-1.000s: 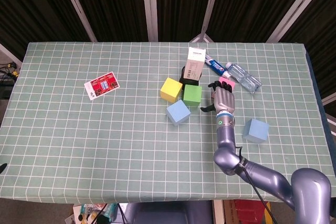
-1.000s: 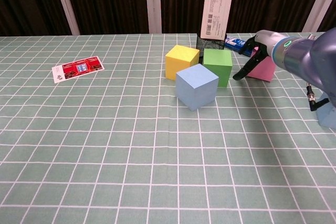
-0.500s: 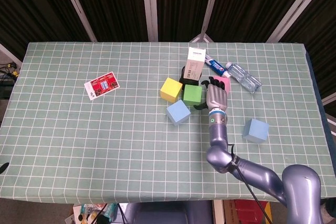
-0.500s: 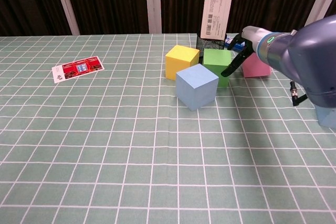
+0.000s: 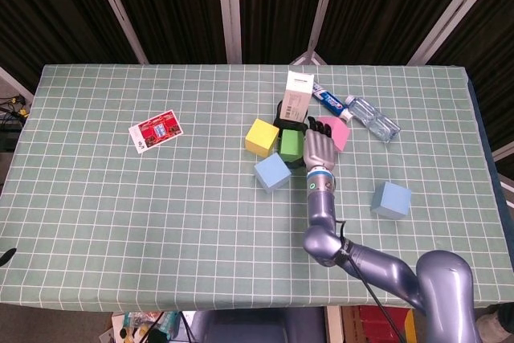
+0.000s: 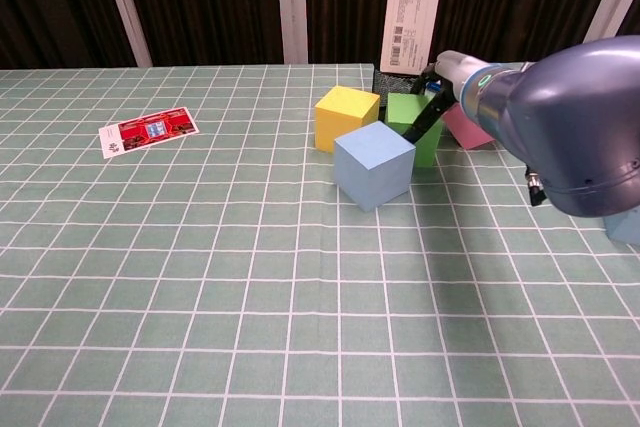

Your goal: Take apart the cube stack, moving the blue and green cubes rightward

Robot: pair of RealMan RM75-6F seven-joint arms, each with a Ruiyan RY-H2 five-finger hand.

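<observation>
On the far left of my view lies the red printed card (image 5: 156,132), flat on the green checked tablecloth (image 5: 120,214), well apart from everything else and unmoved. Next comes the yellow foam cube (image 5: 262,136), with the light blue foam cube (image 5: 272,172) just in front of it; both sit where they were a second ago. The green foam cube (image 5: 291,144) stands beside the yellow one, and here is the change: my right hand (image 5: 320,148) has slid leftward from out by the pink cube and now lies against the green cube's right side, fingers pointing away from me. In the chest view a dark thumb (image 6: 423,119) crosses the green cube's front right edge, so the hand touches it, though I cannot tell whether the fingers have actually closed on it. Behind the cubes stands the tall white carton (image 5: 298,97) on a black mesh holder (image 5: 283,109). The pink foam cube (image 5: 338,131), earlier partly hidden by the hand, now shows clear to its right. Further right lie the blue-and-white tube (image 5: 329,101) and a clear plastic bottle (image 5: 373,118), and a second light blue cube (image 5: 391,200) sits alone near the right edge.
</observation>
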